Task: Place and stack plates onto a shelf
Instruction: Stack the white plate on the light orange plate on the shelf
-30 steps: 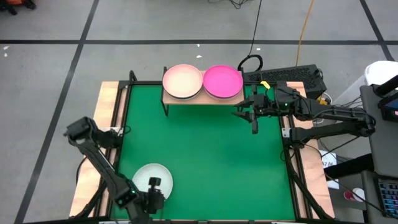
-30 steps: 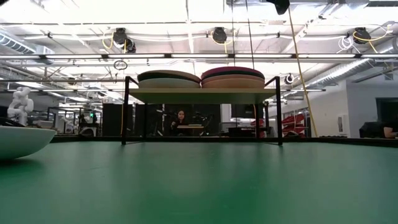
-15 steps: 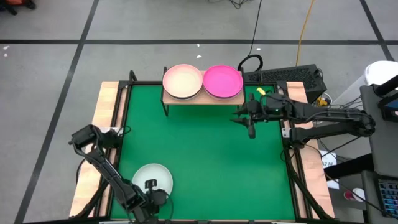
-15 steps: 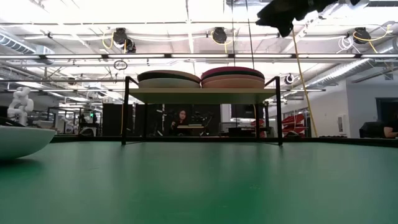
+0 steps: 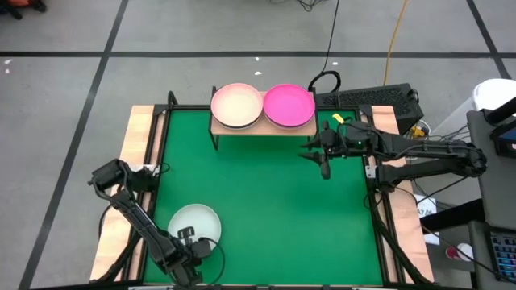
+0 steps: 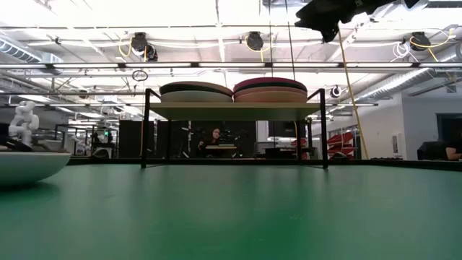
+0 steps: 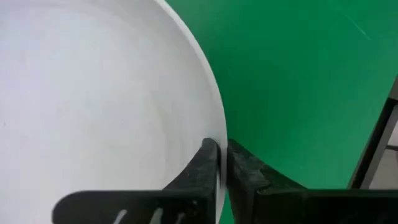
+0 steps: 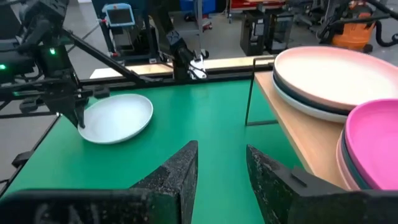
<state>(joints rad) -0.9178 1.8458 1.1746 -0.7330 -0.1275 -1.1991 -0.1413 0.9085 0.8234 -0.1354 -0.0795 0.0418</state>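
A white plate (image 5: pixel 193 223) lies on the green mat (image 5: pixel 274 201) near the table's near left corner; it also shows at the left of the low view (image 6: pixel 22 166). My left gripper (image 5: pixel 189 239) is shut on the plate's near rim. The shelf (image 5: pixel 262 128) stands at the far edge. It carries two stacks of plates, one topped pale pink (image 5: pixel 237 105), the other magenta (image 5: pixel 289 105). My right gripper (image 5: pixel 325 166) hangs open above the mat, just right of and nearer than the shelf, with nothing between its fingers (image 8: pixel 186 168). My left gripper pinches the white plate's rim (image 7: pixel 214 134) at the plate's near edge, one finger inside the plate and one outside it. The fingers come from the table's near side, slanting down. In the low view the plate's underside rests on the mat.
A black keyboard (image 5: pixel 375 98) and cables lie beyond the table's far right corner. The mat's middle is bare between the white plate and the shelf. A person (image 6: pixel 210 137) sits in the room behind the shelf.
My left gripper has shut on the white plate's near rim, and the plate has shifted slightly toward the table's left edge. My right gripper moved a little lower, then kept still.
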